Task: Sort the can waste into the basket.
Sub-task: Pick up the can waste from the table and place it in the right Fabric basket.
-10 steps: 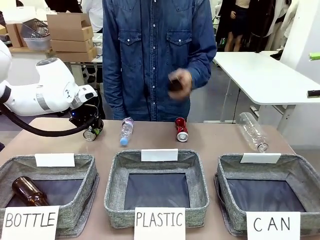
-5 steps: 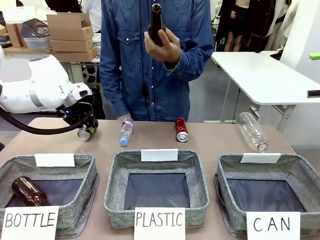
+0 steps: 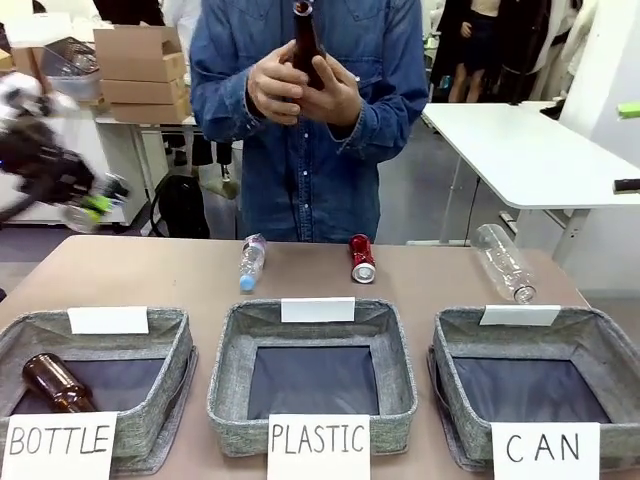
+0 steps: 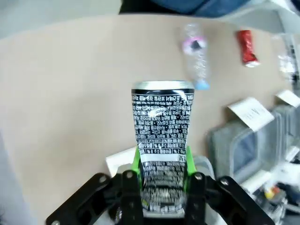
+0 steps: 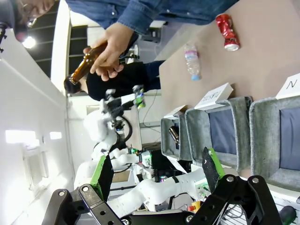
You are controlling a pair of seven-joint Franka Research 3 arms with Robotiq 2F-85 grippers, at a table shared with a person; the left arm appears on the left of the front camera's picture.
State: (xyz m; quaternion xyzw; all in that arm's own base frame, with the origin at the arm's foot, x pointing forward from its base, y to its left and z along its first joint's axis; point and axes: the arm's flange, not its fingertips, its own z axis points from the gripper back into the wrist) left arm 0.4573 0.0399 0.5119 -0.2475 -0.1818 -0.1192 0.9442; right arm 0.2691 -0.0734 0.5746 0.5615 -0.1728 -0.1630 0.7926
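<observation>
My left gripper [image 4: 161, 165] is shut on the black can [image 4: 162, 136], whose white print and silver end face the camera, high above the table. In the front view that gripper [image 3: 90, 208] is a blur at the far left, well above the table, with the can [image 3: 76, 216] in it. The red can [image 3: 363, 260] lies on its side at the table's far middle, also seen as a red can [image 4: 247, 48]. The CAN basket [image 3: 600, 345] stands front right with nothing inside. My right gripper [image 5: 157, 173] is open and holds nothing.
A person across the table holds a brown glass bottle [image 3: 305, 45] in both hands at chest height. A small plastic bottle [image 3: 250, 262] and a large clear bottle [image 3: 505, 263] lie on the table. The PLASTIC basket [image 3: 230, 350] sits in the middle, and the BOTTLE basket [image 3: 175, 345] holds a brown bottle [image 3: 55, 383].
My left gripper has lifted the black can off the table and swung up and to the left. The person raised the brown bottle and put a second hand on it.
</observation>
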